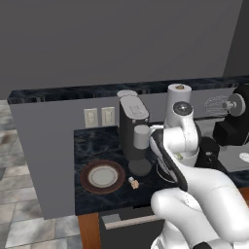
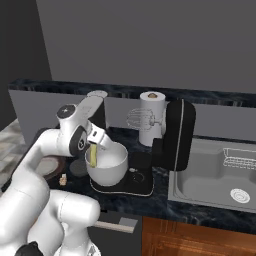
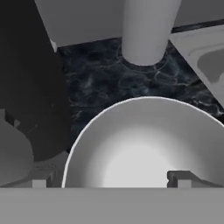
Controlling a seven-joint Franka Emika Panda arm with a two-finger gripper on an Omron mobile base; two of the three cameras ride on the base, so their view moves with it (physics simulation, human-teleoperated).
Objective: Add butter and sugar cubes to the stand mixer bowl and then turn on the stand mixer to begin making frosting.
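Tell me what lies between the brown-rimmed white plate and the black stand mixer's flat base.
In the right base view, the tiny tan and whitish sugar cubes and the coffee machine's round dark foot lie there.

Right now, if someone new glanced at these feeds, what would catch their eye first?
The white arm bent over the big off-white bowl on the black mixer, with a yellow butter stick at the bowl's rim just under the open gripper. Next, the brown-rimmed plate left of the coffee machine, with tiny sugar cubes lying on the dark counter beside it.
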